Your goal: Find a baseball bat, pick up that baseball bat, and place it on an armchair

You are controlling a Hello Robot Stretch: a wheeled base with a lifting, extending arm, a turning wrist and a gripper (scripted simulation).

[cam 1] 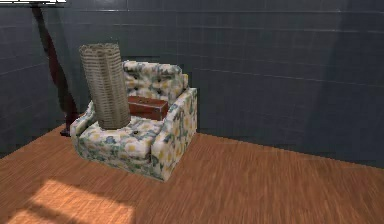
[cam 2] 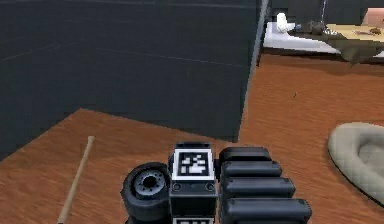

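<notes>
A floral armchair [cam 1: 150, 135] stands on the wood floor against the blue-grey wall, left of the forward view's middle. On its seat stands a tall woven cylinder [cam 1: 105, 85], with a brown box [cam 1: 148, 105] beside it. In the arm side view the dark arm [cam 2: 250, 190] rises from the bottom edge, with a white marked square [cam 2: 193, 165] and the gripper's round dark body [cam 2: 148, 192] to its left. A long thin tan stick [cam 2: 77, 180], shaped like a baseball bat, runs along the floor picture just left of the gripper. I cannot tell whether the gripper holds it.
A dark red upright thing [cam 1: 55, 75] stands in the corner left of the armchair. In the arm side view a dark wall [cam 2: 130, 70] ends at an opening with a low bed or table [cam 2: 320, 38] beyond. A pale rounded cushion [cam 2: 360, 160] lies at the right.
</notes>
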